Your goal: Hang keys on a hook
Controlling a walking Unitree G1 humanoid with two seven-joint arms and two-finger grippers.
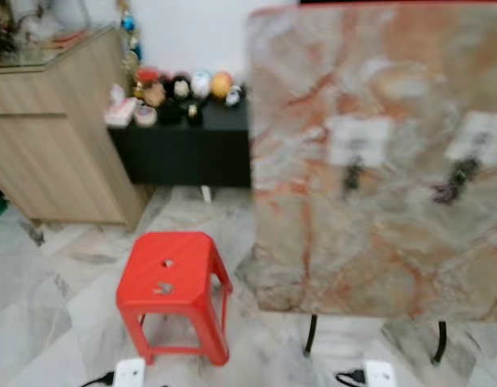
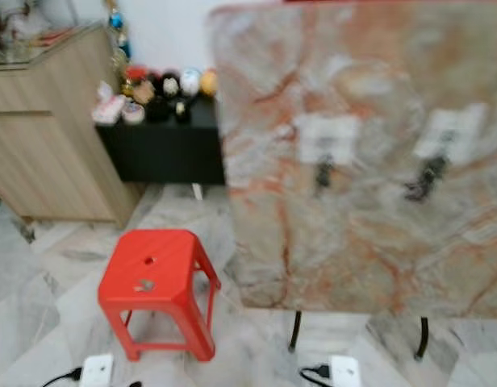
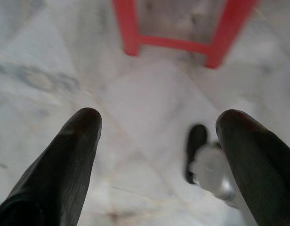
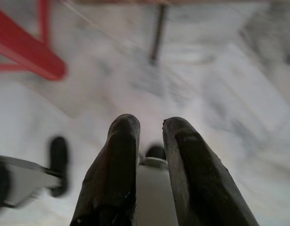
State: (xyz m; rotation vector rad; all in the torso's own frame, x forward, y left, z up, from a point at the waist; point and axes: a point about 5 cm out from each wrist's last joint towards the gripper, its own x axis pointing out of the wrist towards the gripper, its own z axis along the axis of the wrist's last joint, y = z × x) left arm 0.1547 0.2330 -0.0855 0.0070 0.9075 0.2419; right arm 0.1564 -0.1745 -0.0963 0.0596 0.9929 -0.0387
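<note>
A marble-patterned board [image 1: 377,153] stands upright on thin black legs at the right. It carries two white pads, each with a dark hook: a left hook [image 1: 354,172] and a right hook [image 1: 460,179]. Something dark and purplish hangs at the right hook, too blurred to name. A small grey thing [image 1: 163,287] lies on the red stool [image 1: 174,282]; blur hides what it is. My left gripper [image 3: 159,117] hangs open over the floor near the stool's legs. My right gripper [image 4: 151,123] hangs partly open with nothing between its fingers.
A wooden cabinet [image 1: 55,137] stands at the left. Behind the stool a low black bench [image 1: 192,149] holds several small ornaments. The floor is pale marble tile. Two white foot-like blocks [image 1: 129,372] with black cables sit at the bottom edge.
</note>
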